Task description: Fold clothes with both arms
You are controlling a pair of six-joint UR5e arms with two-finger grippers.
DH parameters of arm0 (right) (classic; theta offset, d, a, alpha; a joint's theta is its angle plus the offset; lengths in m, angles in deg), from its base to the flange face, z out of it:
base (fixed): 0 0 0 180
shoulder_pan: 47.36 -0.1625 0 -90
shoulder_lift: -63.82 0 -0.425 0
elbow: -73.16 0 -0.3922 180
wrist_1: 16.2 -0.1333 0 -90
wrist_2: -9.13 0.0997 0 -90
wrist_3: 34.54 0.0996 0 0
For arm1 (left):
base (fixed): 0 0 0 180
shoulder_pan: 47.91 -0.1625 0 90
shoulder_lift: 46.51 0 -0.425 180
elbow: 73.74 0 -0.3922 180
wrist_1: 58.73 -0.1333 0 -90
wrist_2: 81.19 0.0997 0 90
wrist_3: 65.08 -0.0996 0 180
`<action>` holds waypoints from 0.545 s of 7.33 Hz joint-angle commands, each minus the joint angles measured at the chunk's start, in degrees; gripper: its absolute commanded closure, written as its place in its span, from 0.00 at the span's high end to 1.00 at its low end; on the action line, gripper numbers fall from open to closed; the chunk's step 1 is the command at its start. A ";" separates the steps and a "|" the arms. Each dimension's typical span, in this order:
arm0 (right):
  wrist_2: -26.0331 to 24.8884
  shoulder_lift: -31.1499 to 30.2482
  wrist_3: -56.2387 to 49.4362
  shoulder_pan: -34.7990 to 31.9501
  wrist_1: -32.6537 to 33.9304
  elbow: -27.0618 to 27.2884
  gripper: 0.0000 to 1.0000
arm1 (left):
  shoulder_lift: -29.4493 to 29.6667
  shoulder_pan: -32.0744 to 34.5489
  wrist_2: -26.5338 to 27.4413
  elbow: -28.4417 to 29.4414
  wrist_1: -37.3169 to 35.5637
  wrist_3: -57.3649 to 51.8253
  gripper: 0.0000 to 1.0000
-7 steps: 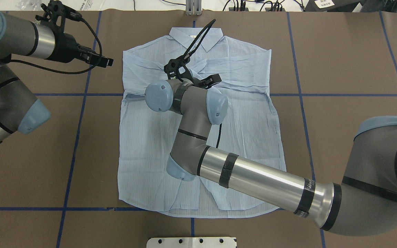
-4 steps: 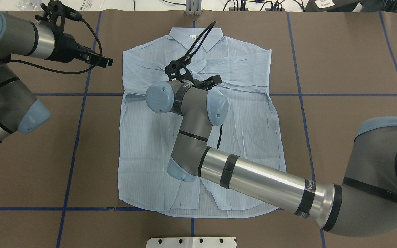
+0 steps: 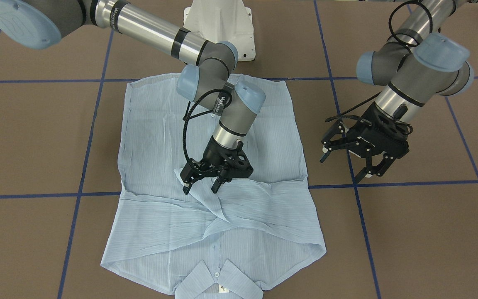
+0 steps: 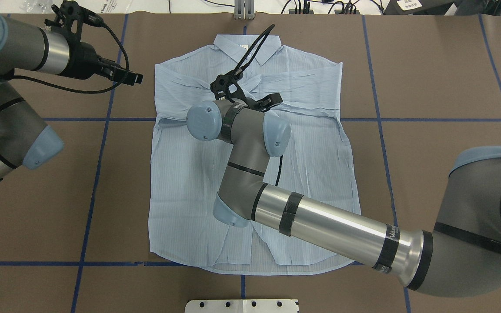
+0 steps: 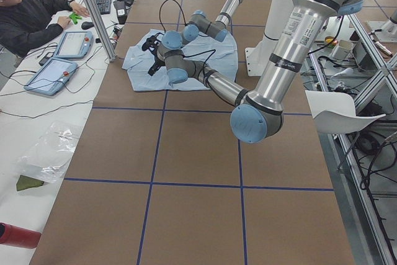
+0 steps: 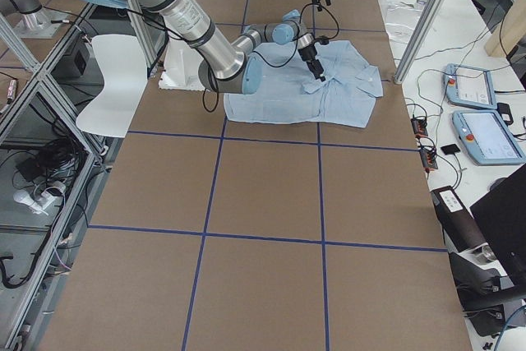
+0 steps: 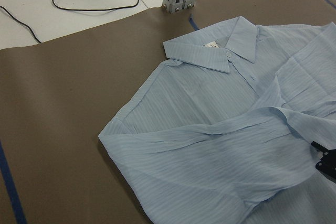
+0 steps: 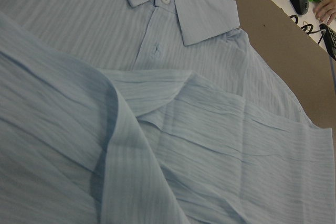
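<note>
The light blue striped shirt (image 3: pixel 152 124) lies flat on the brown table, buttons up, with both sleeves folded across the chest (image 4: pixel 302 82). Its collar (image 4: pixel 228 45) points away from the robot. My right gripper (image 3: pixel 201 187) hangs low over the middle of the chest. It is open, one finger on each side of the crossed sleeve's cuff end. The right wrist view is filled with the folded sleeve (image 8: pixel 157 145) and the collar (image 8: pixel 199 14). My left gripper (image 3: pixel 345 166) hovers open and empty over bare table beside the shirt's shoulder (image 7: pixel 113 132).
The white pedestal base (image 3: pixel 218 25) stands at the shirt's hem end. An aluminium post (image 4: pixel 244 8) rises just beyond the collar. Blue tape lines (image 4: pixel 98 143) cross the table. A person (image 5: pixel 31 17) sits at a side desk with tablets (image 5: pixel 53 72).
The right arm's wrist and gripper have shifted slightly to the right and away over the chest. The left arm and the shirt have not moved.
</note>
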 commanded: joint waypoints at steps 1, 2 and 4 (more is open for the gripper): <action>0.30 0.35 1.21 0.12 -0.29 0.33 0.99 | 0.00 -0.01 0.12 -0.07 0.00 0.10 1.00; 0.39 0.35 1.74 0.12 -0.29 0.33 0.99 | 0.00 0.08 0.12 -0.16 0.00 0.10 1.00; 0.39 0.18 2.35 0.56 -0.29 0.24 0.99 | -0.09 0.08 0.12 -0.42 0.00 0.19 1.00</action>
